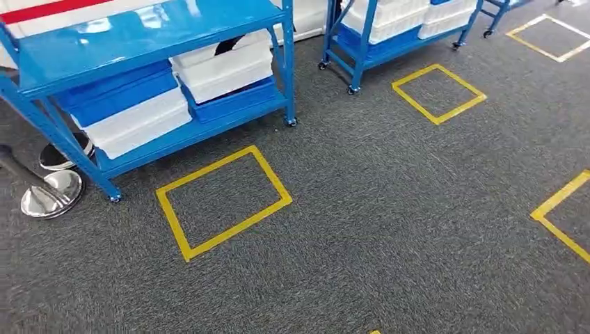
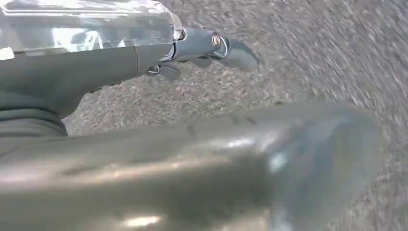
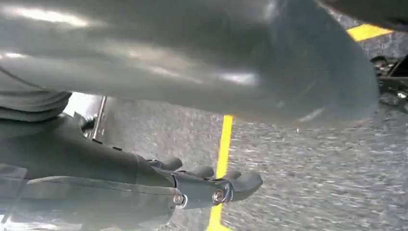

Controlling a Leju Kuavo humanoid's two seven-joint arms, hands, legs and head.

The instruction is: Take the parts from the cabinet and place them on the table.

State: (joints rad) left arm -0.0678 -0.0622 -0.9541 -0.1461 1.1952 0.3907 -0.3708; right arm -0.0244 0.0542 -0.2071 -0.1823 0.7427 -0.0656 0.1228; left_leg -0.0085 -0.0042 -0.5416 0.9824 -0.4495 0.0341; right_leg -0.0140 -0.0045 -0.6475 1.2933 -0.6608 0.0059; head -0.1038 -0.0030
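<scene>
Currently both arms hang over grey carpet; left hand and right hand hold nothing, fingers loosely extended, free for picking. Parts presumably sit in white plastic bins on the blue metal wheeled cabinet, well ahead of either hand, not yet reached.

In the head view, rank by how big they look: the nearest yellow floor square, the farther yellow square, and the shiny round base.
1. Nearest yellow square
2. Farther yellow square, though distance shrinks it
3. Shiny round base

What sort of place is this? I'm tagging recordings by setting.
Probably a warehouse or factory parts store: blue wheeled shelving racks holding white bins, and yellow tape squares marked on grey carpet.
</scene>
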